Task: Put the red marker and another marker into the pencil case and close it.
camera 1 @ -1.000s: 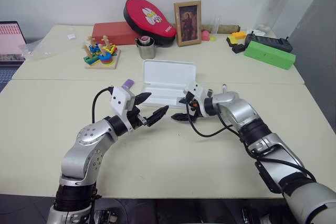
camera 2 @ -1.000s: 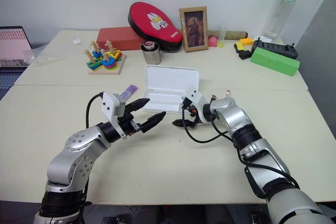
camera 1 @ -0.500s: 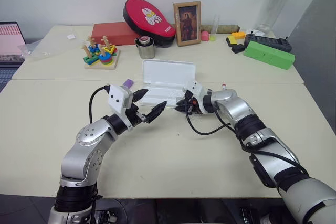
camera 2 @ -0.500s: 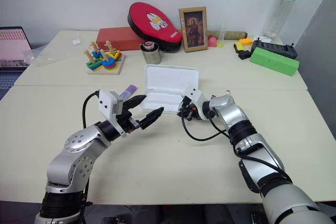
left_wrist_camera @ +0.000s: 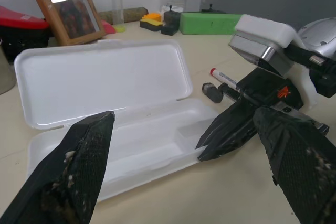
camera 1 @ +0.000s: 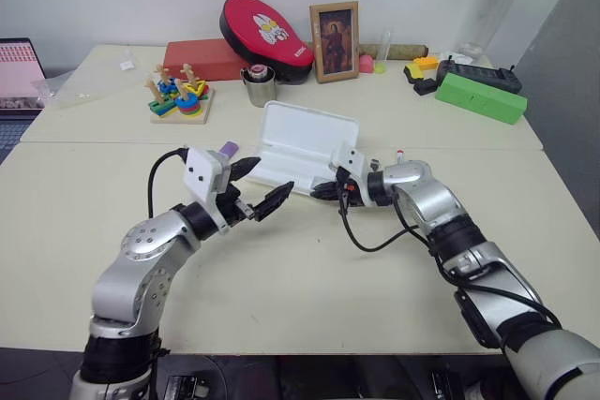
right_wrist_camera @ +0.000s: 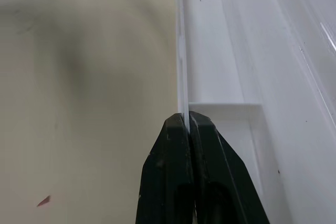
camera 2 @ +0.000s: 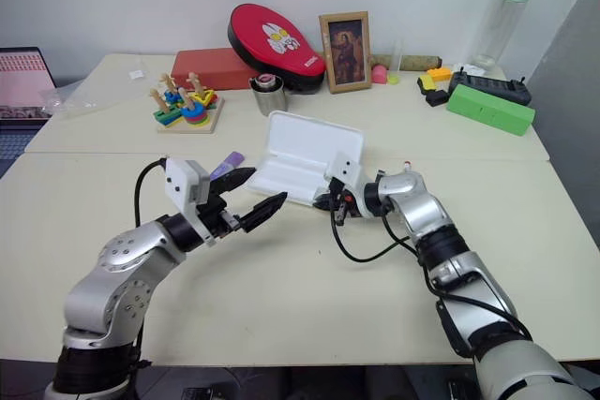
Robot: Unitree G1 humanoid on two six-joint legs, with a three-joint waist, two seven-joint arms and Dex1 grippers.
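Two tools work here: my right tool pinches the open pencil case by its front rim mid-worktop, my left tool gapes empty at its 8 o'clock; red marker lies behind my right wrist

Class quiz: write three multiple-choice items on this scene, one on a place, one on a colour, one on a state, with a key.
1. Where is the red marker? A inside the pencil case; B on the table beside it; C held in the right gripper.
2. The highlighter is: A green; B purple; C orange.
3. The right gripper is: A wide open; B holding the highlighter; C shut on the case's rim.
Key: B, it lies outside the case; B, lilac body; C, fingers pinch the wall.
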